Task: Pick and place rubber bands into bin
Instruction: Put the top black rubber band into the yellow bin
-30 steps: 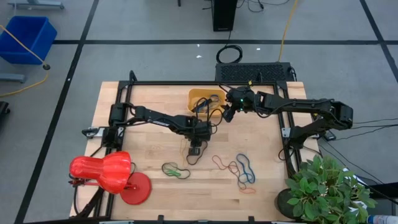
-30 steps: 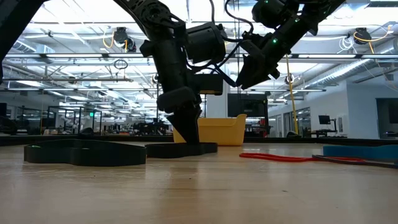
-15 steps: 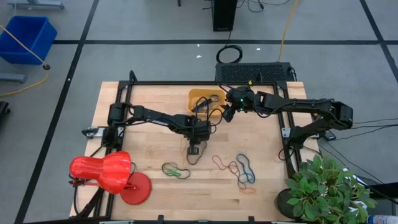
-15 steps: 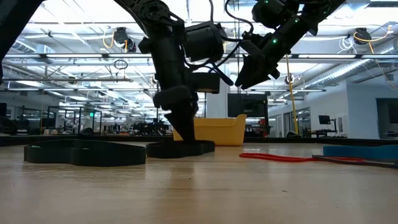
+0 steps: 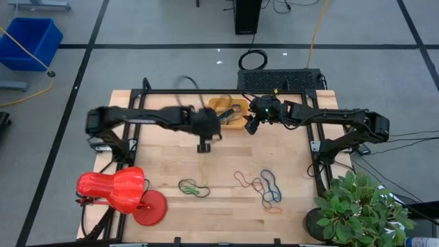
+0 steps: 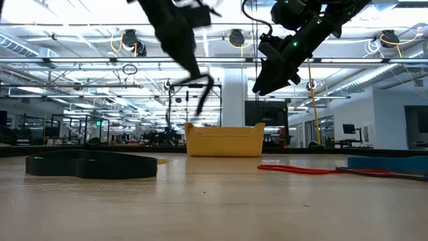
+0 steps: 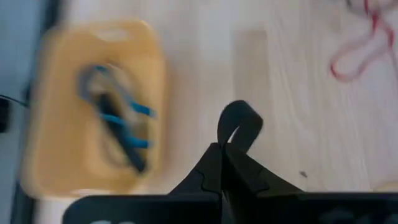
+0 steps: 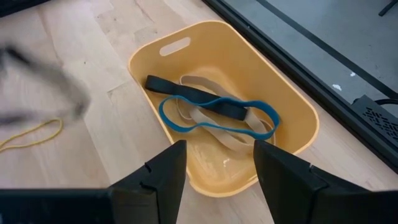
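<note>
Risk: left claw (image 7: 222, 163), pressed together pinching a black band (image 7: 239, 123) above the desk (image 5: 164, 165), may drop it short of the bin (image 8: 292, 118); right claw (image 8: 214, 171) spread, waiting.

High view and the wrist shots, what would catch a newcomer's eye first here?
Probably the left gripper, lifted above the table beside the bin and pinching a black rubber band that curls up from its closed fingertips. Next, the bin itself, at the table's far edge, already holding black, blue and tan bands, with the right gripper hovering open over it. Then the red lamp at the near left corner.
</note>
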